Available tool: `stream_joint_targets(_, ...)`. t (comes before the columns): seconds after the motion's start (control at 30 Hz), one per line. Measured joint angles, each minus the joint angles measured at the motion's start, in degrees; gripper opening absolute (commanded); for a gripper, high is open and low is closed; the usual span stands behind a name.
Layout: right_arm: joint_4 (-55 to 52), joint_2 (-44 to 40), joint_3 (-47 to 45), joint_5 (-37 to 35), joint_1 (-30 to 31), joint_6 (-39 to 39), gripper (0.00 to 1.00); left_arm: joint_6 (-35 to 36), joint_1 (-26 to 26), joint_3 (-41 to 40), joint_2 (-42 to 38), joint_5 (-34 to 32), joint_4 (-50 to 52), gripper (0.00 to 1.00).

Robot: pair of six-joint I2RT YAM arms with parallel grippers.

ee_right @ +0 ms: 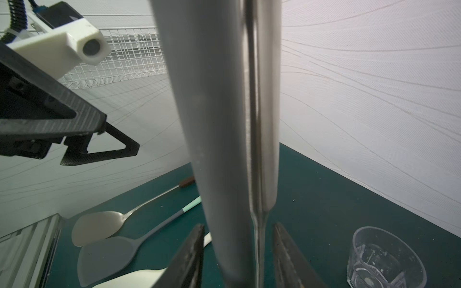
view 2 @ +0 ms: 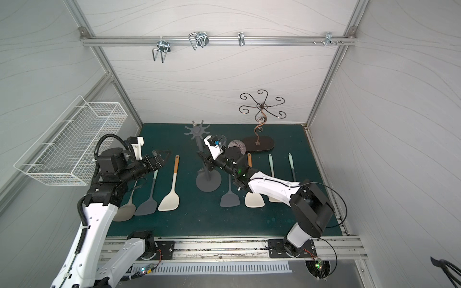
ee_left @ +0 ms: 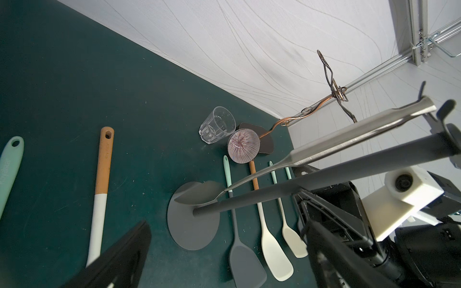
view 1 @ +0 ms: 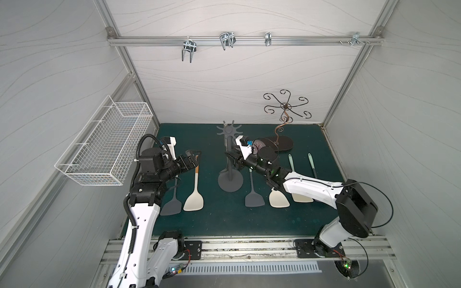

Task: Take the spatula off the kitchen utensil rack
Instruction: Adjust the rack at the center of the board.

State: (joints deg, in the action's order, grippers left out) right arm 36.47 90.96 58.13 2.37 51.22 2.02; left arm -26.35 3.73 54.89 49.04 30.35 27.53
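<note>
Clutter on green mat
Wire basket on the wall, clear glass beside striped bowl by bronze stand.

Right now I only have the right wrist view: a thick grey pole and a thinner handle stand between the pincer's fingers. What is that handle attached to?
Observer: It belongs to the spatula, which hangs from the top of the rack; the left wrist view shows that.
Operator: Where does it end?
Observer: Its blade hangs low, just by the rack's round base; touching or not, I cannot tell.
Operator: How high on the pole am I?
Observer: In both top views the right pincer sits roughly halfway between the hooks and the base.
</note>
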Motion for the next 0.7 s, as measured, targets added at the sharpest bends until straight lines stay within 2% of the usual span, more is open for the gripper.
stream_joint_targets(0.4,0.37,1.77,0.79,1.75,0.07,-6.49,0.19,-0.02,0.0,-1.9,0.31,0.13,-0.52,0.99)
stream_joint_targets(0.57,-0.2,2.54,1.97,4.33,-0.37,-8.02,0.04,-0.02,0.0,-2.12,0.63,0.28,-0.81,0.99)
stream_joint_targets(0.7,-1.38,3.5,3.56,9.11,-2.16,-8.55,0.02,0.0,0.0,-2.12,0.63,0.33,-1.14,0.99)
